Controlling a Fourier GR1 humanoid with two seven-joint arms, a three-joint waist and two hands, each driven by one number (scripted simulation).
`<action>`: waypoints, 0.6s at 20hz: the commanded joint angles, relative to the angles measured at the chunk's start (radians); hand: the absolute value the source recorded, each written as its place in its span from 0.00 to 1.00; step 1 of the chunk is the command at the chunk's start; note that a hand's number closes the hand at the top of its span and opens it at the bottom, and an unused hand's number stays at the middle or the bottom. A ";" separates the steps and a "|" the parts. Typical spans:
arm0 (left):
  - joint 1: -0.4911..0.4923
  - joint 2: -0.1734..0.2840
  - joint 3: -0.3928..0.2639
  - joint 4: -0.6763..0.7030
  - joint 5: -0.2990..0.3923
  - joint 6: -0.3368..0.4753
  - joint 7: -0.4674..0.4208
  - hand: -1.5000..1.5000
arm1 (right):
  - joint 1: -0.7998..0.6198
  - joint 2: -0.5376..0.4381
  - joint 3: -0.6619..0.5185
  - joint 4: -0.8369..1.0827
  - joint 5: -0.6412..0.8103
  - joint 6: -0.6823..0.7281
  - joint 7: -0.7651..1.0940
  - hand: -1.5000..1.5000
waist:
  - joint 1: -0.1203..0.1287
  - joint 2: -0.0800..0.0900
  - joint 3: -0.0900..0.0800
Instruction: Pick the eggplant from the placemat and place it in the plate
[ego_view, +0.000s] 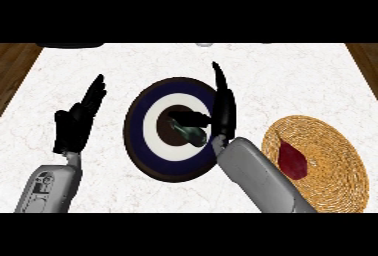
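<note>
You are looking steeply down on a white, faintly veined counter (184, 60), with strips of brown wood showing past its left and right edges. Near the middle lies a round plate (151, 150) with a dark rim, a navy ring, a white ring and a dark centre. To its right, apart from it, sits a round woven straw placemat (332, 165) bearing a dark red patch.

Your right robot hand (221, 107) stands over the plate's right side, its long fingers straight and pointing up the view while the thumb reaches left across the plate's centre. The eggplant (193, 134), a small dark greenish shape, sits at the centre of the plate just under that thumb; you cannot tell whether the thumb touches it.

Your left robot hand (77, 122) shows left of the plate, fingers straight and relaxed, grasping nothing.
</note>
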 joint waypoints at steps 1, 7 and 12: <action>-0.005 0.006 0.008 -0.010 -0.021 0.022 0.018 0.50 | 0.145 -0.064 -0.076 -0.121 -0.039 -0.031 -0.080 0.00 | -0.028 -0.006 0.000; 0.005 -0.001 0.022 -0.008 -0.001 0.004 0.016 0.50 | 0.402 -0.187 -0.125 -0.382 -0.097 0.069 -0.111 0.00 | -0.027 -0.006 -0.001; 0.008 -0.003 0.018 -0.025 -0.009 -0.005 0.031 0.50 | 0.595 -0.204 -0.210 -0.374 -0.215 0.238 -0.363 0.00 | -0.020 -0.004 0.000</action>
